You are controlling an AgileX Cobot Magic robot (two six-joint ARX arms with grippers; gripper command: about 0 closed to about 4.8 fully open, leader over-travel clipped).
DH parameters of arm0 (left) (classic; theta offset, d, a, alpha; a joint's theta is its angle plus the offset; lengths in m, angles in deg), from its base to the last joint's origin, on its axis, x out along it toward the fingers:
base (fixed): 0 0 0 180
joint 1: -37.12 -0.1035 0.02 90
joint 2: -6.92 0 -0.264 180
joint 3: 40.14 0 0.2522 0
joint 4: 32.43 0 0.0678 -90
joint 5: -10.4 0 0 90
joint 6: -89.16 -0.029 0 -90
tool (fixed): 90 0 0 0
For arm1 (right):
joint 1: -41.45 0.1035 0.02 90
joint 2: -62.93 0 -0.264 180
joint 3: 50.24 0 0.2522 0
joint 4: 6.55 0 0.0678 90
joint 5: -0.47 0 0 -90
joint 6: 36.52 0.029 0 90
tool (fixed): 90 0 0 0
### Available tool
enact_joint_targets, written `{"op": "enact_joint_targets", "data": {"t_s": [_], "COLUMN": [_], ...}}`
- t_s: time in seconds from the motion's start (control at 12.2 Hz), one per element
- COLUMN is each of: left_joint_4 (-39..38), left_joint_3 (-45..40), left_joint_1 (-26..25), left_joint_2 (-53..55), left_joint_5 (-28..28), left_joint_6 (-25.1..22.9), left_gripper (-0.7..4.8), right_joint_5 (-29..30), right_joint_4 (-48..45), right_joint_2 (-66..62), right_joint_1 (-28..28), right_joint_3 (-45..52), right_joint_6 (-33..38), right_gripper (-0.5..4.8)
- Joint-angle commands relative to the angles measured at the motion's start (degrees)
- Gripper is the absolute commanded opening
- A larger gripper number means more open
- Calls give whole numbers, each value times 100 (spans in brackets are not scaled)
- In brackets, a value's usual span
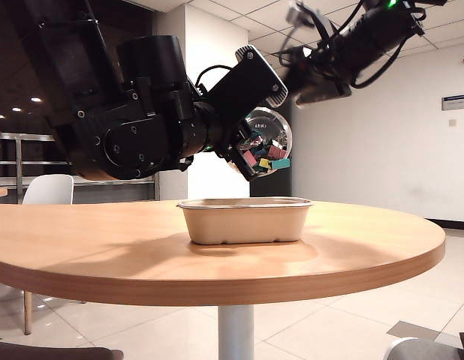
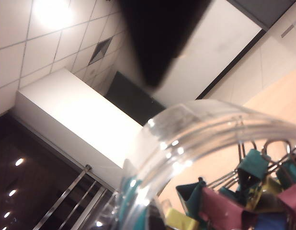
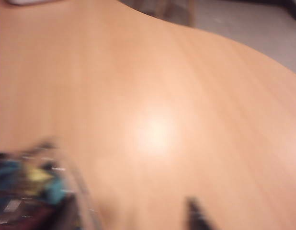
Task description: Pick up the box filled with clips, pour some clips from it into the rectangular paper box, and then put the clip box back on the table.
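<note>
On the exterior view I've got the left end effector (image 1: 247, 154) up in the air over the worktop (image 1: 104, 240), clamped on the box filled with clips (image 1: 266, 142), which is tipped right over on its side with the mouth angled down toward the rectangular paper box (image 1: 245, 220). The clips (image 1: 263, 157), pink, green, teal and yellow, are piled against the low side of the clear box, just above the tray's rim but not touching it. The tray sits near the middle of the worktop, upright. The right end effector is close beside the clip box, just up and to the right of it, blurred with motion. Over to the left wrist view: the curved clear rim of the clip box takes up the lower right of the frame, with teal, pink and yellow clips (image 2: 244, 196) heaped inside it and ceiling panels behind. The end effector itself is out of frame here, but its grip on the clip box is plain from outside. Right wrist view now: heavily blurred, mostly bare wood-grain worktop (image 3: 153, 96), a smear of the clip box and coloured clips (image 3: 28, 187) at one corner, and a dark fingertip (image 3: 196, 213) poking in at the edge. The right end effector is partly open; I can't tell whether it is opening, closing or holding still.
</note>
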Motion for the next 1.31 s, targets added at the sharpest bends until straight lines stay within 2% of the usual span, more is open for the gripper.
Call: {"op": "enact_joint_targets", "data": {"t_s": [0.08,0.16,0.33,0.57,0.9,1.06,1.31], "left_joint_4": [214,214,214,214,214,214,214], "left_joint_3": [17,17,17,17,17,15,15], "left_joint_1": [11,11,11,11,9,9,9], "left_joint_2": [-66,-66,-66,-66,-66,-66,-66], "left_joint_5": [-96,-114,-138,-170,-168,-168,-170], "left_joint_6": [96,129,133,133,155,153,260], "left_gripper": [-6,-6,-6,-6,-6,-6,-6], "right_joint_5": [-522,-511,-245,673,654,461,748], "right_joint_4": [-358,-393,-380,72,-26,-79,-24], "right_joint_2": [-46,-105,-280,-490,-479,-481,-481], "right_joint_1": [-4,-4,-4,-2,-2,0,2], "right_joint_3": [-33,-33,-33,-33,-33,-33,-33], "right_joint_6": [85,85,81,11,-90,-96,-98], "right_gripper": [55,0,-5,-5,-5,-5,-5]}}
